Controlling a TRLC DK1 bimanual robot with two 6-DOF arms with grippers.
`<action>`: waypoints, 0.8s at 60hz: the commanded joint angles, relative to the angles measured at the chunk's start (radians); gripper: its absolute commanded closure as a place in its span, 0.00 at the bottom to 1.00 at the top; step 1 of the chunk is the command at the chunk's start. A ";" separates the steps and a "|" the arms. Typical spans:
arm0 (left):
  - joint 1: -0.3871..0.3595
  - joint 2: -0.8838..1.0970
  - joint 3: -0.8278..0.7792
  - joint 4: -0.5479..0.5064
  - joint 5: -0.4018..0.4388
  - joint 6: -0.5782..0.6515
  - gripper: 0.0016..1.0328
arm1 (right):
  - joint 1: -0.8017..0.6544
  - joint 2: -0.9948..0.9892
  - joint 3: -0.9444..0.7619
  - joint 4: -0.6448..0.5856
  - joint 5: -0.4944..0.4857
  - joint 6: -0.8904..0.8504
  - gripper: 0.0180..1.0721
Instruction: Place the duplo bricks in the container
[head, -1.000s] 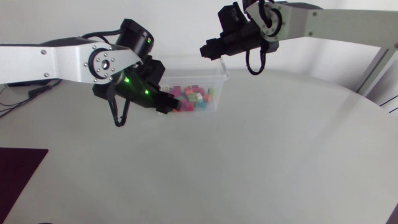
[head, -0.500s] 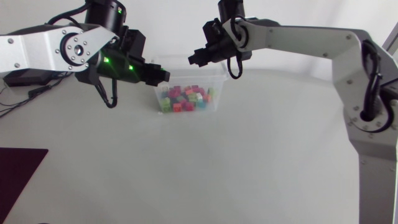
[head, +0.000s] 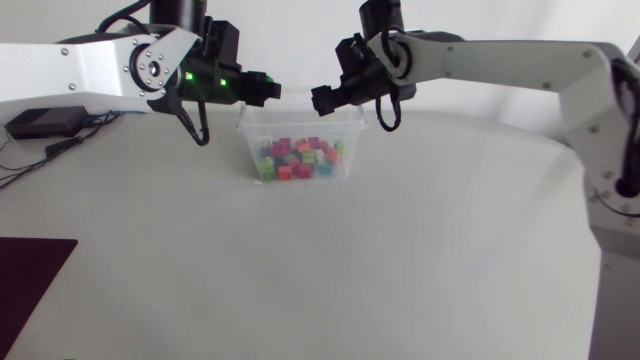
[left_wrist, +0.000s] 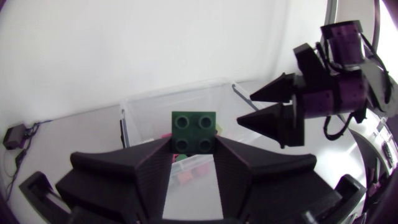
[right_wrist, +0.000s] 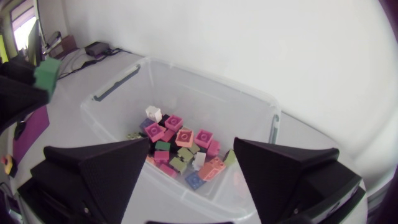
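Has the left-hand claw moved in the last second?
Yes. The left gripper shifted from the near left side of the container to over its far left corner.

My head camera is looking down on the desk (head: 400, 260) from above; both wrist cameras are peering closely into the clear container (head: 300, 118) from opposite sides.

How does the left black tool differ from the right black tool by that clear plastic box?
The left black wedge-fingered tool is shut on a dark green studded brick; the right black wedge-fingered tool holds nothing. The left tool's fingers stand close together, while the right tool's are spread wide. Both hover by the rim of the clear plastic container of coloured bricks, tips facing each other.
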 joint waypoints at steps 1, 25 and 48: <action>0.000 0.050 0.045 0.034 0.008 -0.003 0.75 | -0.008 -0.108 -0.103 0.036 0.010 0.021 0.04; -0.027 0.232 0.219 0.080 0.002 -0.003 0.71 | -0.091 -0.394 -0.453 0.128 0.013 0.015 0.04; -0.027 0.395 0.393 0.089 -0.104 0.020 0.08 | -0.130 -0.628 -0.680 0.149 0.031 -0.019 0.04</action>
